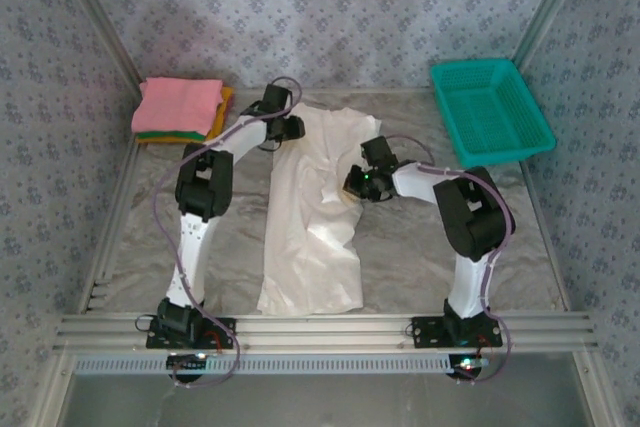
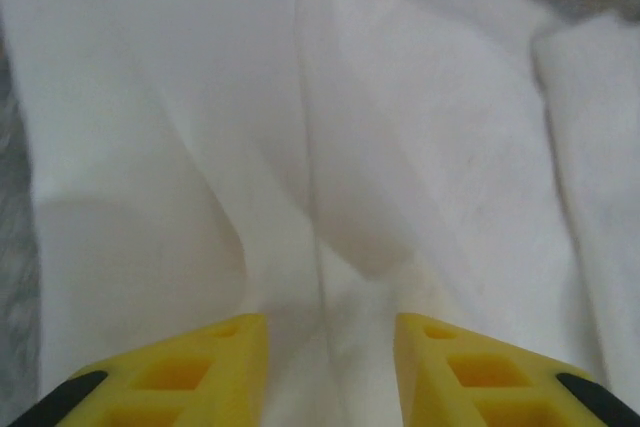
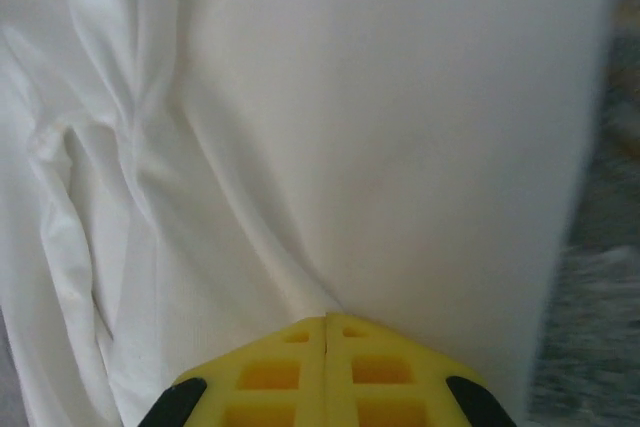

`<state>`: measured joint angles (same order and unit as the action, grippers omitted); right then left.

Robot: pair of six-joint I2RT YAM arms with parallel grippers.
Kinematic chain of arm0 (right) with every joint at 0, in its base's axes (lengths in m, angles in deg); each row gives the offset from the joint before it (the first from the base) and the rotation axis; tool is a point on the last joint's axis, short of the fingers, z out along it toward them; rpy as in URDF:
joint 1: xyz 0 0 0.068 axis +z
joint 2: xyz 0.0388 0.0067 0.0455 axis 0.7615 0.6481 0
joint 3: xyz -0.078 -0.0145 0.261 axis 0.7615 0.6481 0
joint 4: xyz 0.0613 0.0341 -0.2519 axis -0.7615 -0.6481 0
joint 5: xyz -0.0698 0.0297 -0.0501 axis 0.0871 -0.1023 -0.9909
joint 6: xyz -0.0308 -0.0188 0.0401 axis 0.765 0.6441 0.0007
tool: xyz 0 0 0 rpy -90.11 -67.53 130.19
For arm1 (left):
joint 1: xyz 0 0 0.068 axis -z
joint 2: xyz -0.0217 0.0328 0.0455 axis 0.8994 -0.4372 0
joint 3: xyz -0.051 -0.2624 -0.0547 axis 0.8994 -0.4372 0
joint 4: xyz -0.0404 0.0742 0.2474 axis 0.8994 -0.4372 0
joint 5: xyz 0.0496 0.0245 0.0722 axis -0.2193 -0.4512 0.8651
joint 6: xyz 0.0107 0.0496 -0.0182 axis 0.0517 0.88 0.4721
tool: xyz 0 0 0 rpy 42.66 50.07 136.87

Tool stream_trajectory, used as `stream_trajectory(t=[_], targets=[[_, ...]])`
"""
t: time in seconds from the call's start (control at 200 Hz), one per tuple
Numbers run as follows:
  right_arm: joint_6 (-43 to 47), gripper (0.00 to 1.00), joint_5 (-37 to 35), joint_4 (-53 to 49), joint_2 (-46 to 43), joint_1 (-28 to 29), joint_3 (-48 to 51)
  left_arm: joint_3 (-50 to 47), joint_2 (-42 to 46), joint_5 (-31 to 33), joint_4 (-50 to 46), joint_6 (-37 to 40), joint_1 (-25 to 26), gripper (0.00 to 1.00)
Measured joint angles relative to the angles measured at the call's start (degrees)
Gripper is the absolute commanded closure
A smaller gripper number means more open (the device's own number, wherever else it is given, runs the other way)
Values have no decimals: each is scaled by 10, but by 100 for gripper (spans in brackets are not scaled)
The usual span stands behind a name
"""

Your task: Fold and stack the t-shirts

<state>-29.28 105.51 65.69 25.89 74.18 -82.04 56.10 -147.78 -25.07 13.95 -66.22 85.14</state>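
Yellow fingers (image 2: 200,367) of the left gripper (image 2: 330,335) sit closest in the left wrist view. They are spread with a clear gap, and the white t-shirt (image 2: 420,147) lies below and beyond them, with a soft crease running away from that gap. The right wrist view shows something else: the right gripper (image 3: 327,319) has its jaws pressed together, and the cloth's wrinkles converge on the tips, so it is pinching a fold of the shirt. Neither close view gives the garment's outline, which comes from the top external view. There the white t-shirt (image 1: 310,227) lies mid-table as a long, narrow strip between the two arms. Its long axis runs from the near edge toward the back wall, leaning slightly right at the far end, where it spreads wider. Which end is the collar I cannot tell. The left gripper (image 1: 290,129) is at the strip's far left corner, and the right gripper (image 1: 352,185) is at its right edge about halfway along, where the fabric bunches inward. At the back left corner sits a stack of folded shirts with the pink shirt (image 1: 178,105) on top, a green shirt (image 1: 150,133) edge showing beneath and the orange shirt (image 1: 226,107) lowest. A teal mesh basket (image 1: 520,142) stands at the back right, well apart from the cloth on the grey table (image 1: 430,257).
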Motion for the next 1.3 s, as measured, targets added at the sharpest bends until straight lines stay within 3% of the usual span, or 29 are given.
stream_trajectory(t=[0.14,0.375,0.47,0.685,1.049,1.299], targets=[[10,100,-14,-24,-23,-46,-29,-156,112,46,1,-2,1,54],[45,75,30,-46,35,-93,-161,-349,337,87,35,-4,38,53],[47,61,62,-47,68,-92,-200,-398,376,85,46,-11,83,57],[37,58,103,-53,129,-91,-230,-535,391,86,30,-59,176,58],[24,58,127,-59,212,-83,-309,-622,432,99,71,-104,195,59],[7,90,131,-59,228,-75,-334,-641,441,112,94,-104,198,59]])
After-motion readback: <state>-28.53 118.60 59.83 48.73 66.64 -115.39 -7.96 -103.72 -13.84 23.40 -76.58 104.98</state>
